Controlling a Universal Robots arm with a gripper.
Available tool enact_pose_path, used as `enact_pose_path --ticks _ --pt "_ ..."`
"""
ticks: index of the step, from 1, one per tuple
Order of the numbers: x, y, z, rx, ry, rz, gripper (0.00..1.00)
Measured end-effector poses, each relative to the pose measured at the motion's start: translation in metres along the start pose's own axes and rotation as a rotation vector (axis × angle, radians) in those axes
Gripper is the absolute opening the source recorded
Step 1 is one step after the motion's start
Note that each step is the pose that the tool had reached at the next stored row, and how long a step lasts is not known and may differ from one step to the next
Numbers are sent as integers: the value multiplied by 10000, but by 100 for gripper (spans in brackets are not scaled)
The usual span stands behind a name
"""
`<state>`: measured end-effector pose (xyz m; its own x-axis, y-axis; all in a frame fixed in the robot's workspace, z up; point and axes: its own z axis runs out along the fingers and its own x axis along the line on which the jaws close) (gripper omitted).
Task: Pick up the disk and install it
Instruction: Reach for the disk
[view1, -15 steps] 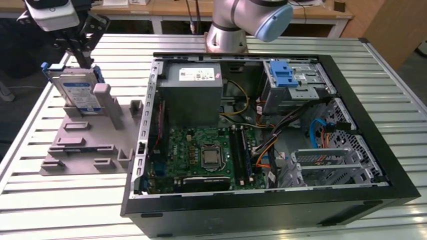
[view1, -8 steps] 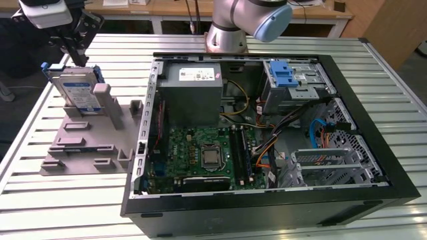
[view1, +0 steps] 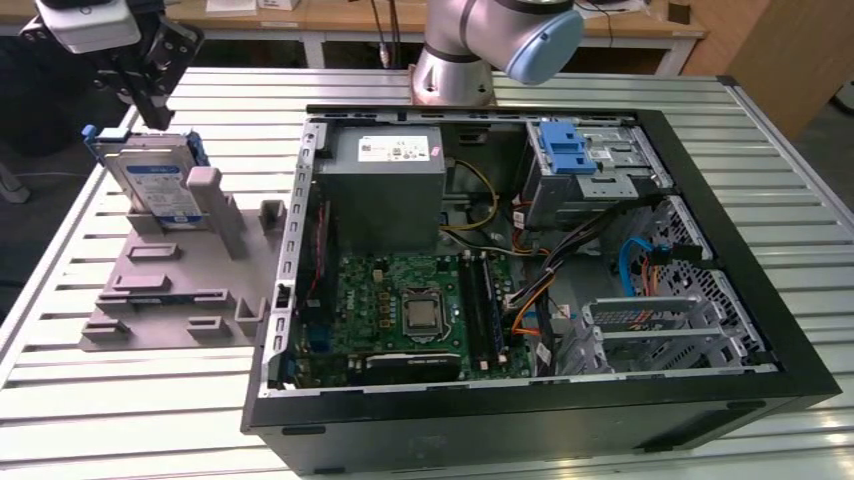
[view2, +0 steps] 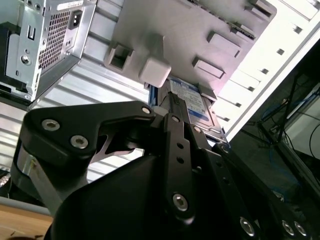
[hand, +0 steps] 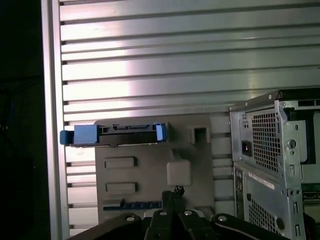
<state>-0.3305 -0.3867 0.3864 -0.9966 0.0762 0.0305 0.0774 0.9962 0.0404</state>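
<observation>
While the disk stands on edge in a slot of the grey fixture plate at the exterior view's left, the gripper hangs just above it and is apart from it. It carries nothing I can see; it is closed. The disk is upright, probably so its top edge is free to be taken from above. A grey post on the plate stands just beside the disk's labelled face and likely keeps it from tipping. The blue carrier frame runs round the edges.

The first wrist view looks down on the disk's top edge, with a blue frame end at each side. In the second wrist view the disk sits just past the gripper's tip, roughly in line with it. I read this as lining up for the pick, with the grasp not yet made.

Further right, the open computer case lies on its side on the slatted table. Its side panel is off, so the inside can be reached from above. Inside it:
- The grey power supply box sits at the far left.
- The green motherboard lies nearer the camera.
- The metal drive cage with a blue latch is at the far right. The empty metal cage at the near right is likely the install spot, and it is well apart from the disk.
</observation>
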Motion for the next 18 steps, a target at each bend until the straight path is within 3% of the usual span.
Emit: enact_pose_path --ticks 6,18 --pt "98 55 14 0 0 -1 11" --pt "298 86 35 0 1 -1 11"
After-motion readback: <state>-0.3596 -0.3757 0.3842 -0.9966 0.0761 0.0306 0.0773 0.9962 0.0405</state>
